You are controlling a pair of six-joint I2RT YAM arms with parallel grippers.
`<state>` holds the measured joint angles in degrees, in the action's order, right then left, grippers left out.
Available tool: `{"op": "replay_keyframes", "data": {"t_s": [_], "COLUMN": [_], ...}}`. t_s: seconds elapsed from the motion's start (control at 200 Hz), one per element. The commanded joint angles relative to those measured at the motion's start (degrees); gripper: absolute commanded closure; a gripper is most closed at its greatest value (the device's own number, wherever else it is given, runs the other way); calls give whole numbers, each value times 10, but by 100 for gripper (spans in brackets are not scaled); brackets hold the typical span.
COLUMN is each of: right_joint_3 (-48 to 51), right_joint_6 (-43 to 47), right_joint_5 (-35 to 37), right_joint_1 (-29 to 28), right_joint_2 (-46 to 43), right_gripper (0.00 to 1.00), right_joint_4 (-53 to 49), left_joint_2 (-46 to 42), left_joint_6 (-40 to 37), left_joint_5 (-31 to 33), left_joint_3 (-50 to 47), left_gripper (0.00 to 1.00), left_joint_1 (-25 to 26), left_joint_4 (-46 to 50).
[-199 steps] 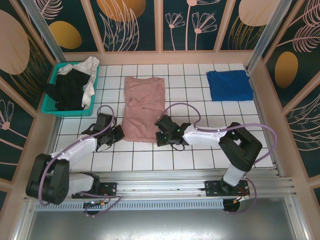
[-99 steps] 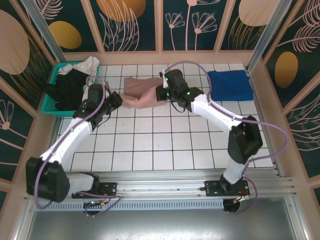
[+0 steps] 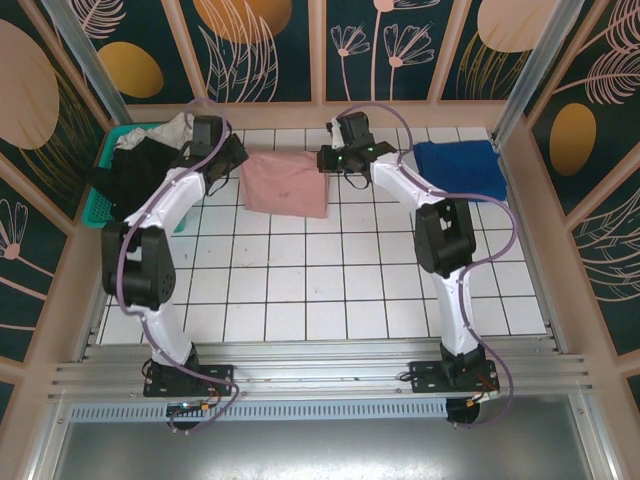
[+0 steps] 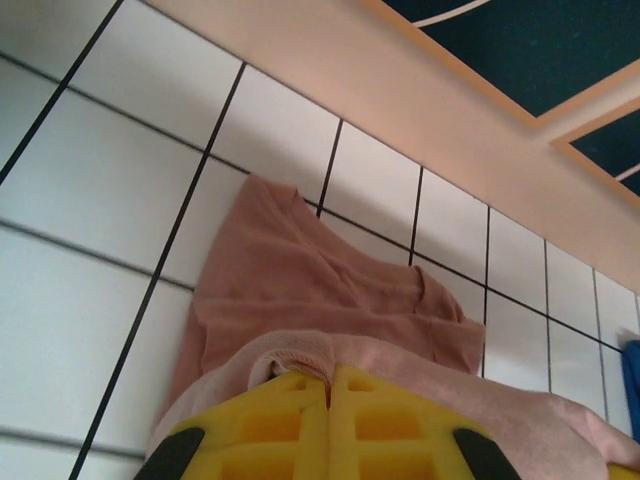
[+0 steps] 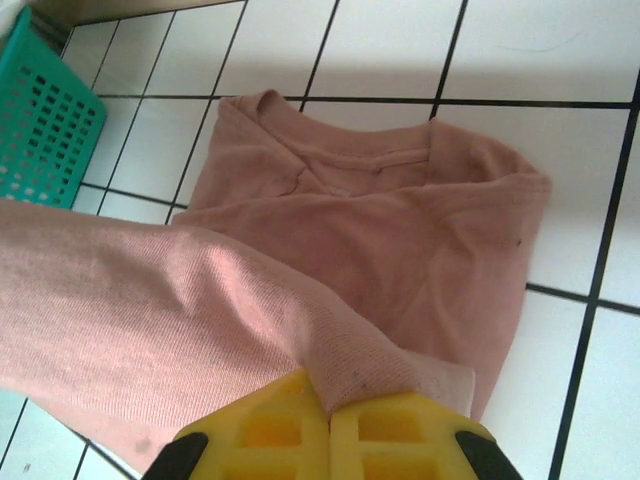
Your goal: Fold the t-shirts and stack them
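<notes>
The dusty-pink t-shirt (image 3: 288,183) lies folded in half on the white tiles at the back middle. My left gripper (image 3: 236,160) is shut on its hem at the far left corner, and my right gripper (image 3: 326,160) is shut on the hem at the far right corner. In the left wrist view the pink t-shirt (image 4: 320,290) shows its collar end under the held edge, which is pinched in the left gripper (image 4: 329,385). In the right wrist view the pink t-shirt (image 5: 400,240) lies below the right gripper (image 5: 328,405). A folded royal-blue t-shirt (image 3: 458,168) sits at the back right.
A teal plastic basket (image 3: 108,205) at the back left holds black (image 3: 135,178) and white (image 3: 172,130) t-shirts. The basket's corner (image 5: 40,120) is also in the right wrist view. A peach wall rail (image 3: 330,113) runs just behind both grippers.
Both grippers carried the shirt's near hem from the front of the table to the back, folding the pink shirt in half over its collar end.
</notes>
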<state>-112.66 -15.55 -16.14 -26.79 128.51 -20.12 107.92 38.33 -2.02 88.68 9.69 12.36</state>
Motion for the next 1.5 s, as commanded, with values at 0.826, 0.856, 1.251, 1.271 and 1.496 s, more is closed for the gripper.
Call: {"op": "replay_keyframes", "data": {"t_s": [0.826,0.856,1.251,1.271,1.496], "right_joint_3": [-8,-34,-217,-215,-167], "right_joint_6": [-11,-10,-156,-158,-118], "right_joint_5": [-56,-57,-19,-23,-7], "right_joint_1": [20,19,63,64,62], "right_joint_2": [88,109,276,273,197], "right_gripper": [58,59,70,70,66], "right_joint_4": [178,170,142,145,130], "left_joint_2": [297,308,313,306,227], "left_joint_6": [-110,-109,-91,-91,-109], "left_joint_5": [-116,-106,-33,-33,-44], "left_joint_3": [264,274,242,240,193], "left_gripper": [57,58,56,56,52], "left_joint_1": [6,6,-6,-6,-1], "left_joint_4": [65,73,116,115,109]}}
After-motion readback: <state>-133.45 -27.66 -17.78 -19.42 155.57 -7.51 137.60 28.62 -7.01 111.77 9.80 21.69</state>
